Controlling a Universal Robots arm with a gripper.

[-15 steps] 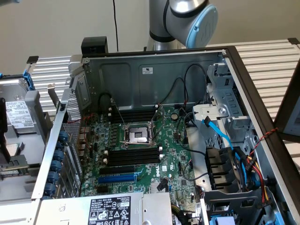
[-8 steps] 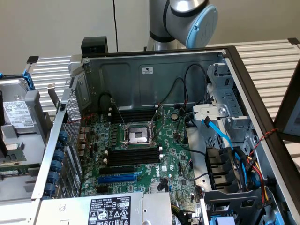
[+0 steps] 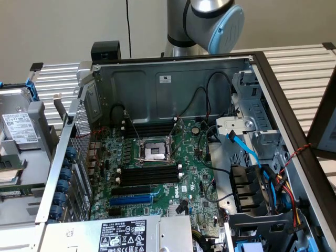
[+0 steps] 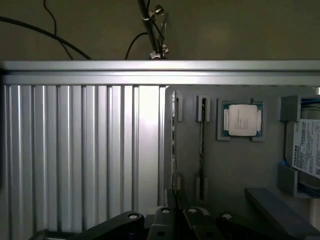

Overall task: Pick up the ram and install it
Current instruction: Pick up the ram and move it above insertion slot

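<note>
Wrist view: the ram (image 4: 202, 145) stands on its long edge in a grey tray (image 4: 220, 170), a thin green strip caught at each end by a small grey clip. The jaws are drawn together and hold nothing. Their dark links sit by the tray's edge, near one end of the ram but not touching it.

Just beside the ram, a processor chip (image 4: 242, 120) lies in its own square recess. Past it sits a hard drive (image 4: 306, 150) whose white label reads "TOSHIBA"; the finer print cannot be made out. The tray's edge meets the ribbed aluminium table (image 4: 75, 150), and a plain metal rail (image 4: 150, 70) runs across the far side.

In the exterior view the robot arm (image 3: 210, 21) stands behind the open computer case (image 3: 157, 86). Inside, the motherboard (image 3: 197, 178) carries a processor socket (image 3: 156, 151) between two banks of black memory slots (image 3: 149, 173) — white latches at their ends. The blue expansion slot (image 3: 131, 199) lies just in front of the nearer bank. Black cables (image 3: 202, 100) hang over the back wall near the farther bank. The board lies open from above, walled in by the case sides. A white sticker (image 3: 165, 79) on the back wall and the power supply label (image 3: 126, 233) are too fine to read.
</note>
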